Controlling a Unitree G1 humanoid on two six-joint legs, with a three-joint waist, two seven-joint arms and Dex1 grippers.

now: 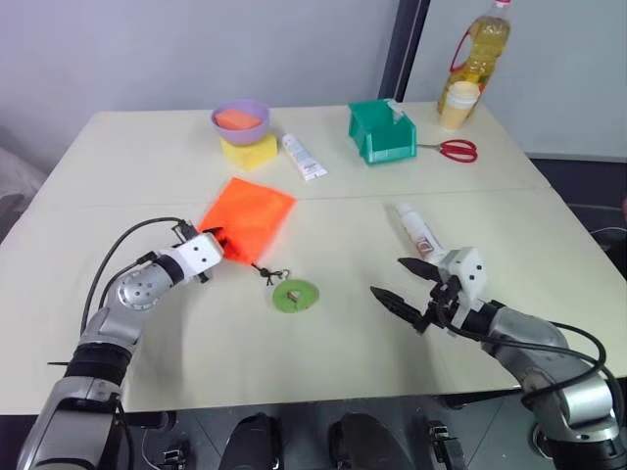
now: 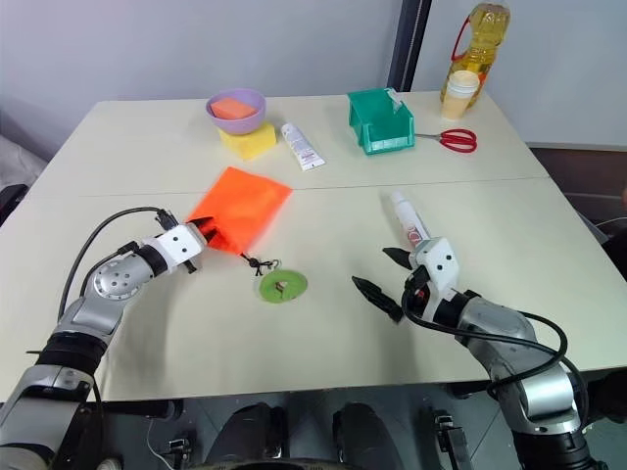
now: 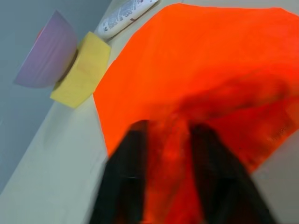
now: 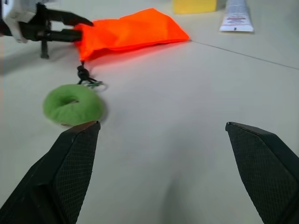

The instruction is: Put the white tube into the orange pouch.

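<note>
Nearest the camera, low right of the head view: right gripper, fingers spread wide, holding nothing, hovering above bare desk. Low left: left gripper, closed, pinching the near edge of the pouch; orange cloth bunched between the black fingers in the left wrist view.

Largest first. Desk, pale cream, spanning most of the frame. Oil bottle, yellow with a red handle, upper right, standing at the far edge; small cup just in front of it. Pouch, bright orange, lying flat left of centre, its black cord running down to a round green disc below it. Green bin, upper centre-right. Purple bowl, upper left of centre, with something orange inside, touching a yellow sponge just below it. Scissors, red handles, right of the bin. Grey-print tube, between sponge and bin. White tube, with a red-brown label, lying on the desk right of centre, just above the right gripper, apart from the fingers and well apart from the pouch.
</note>
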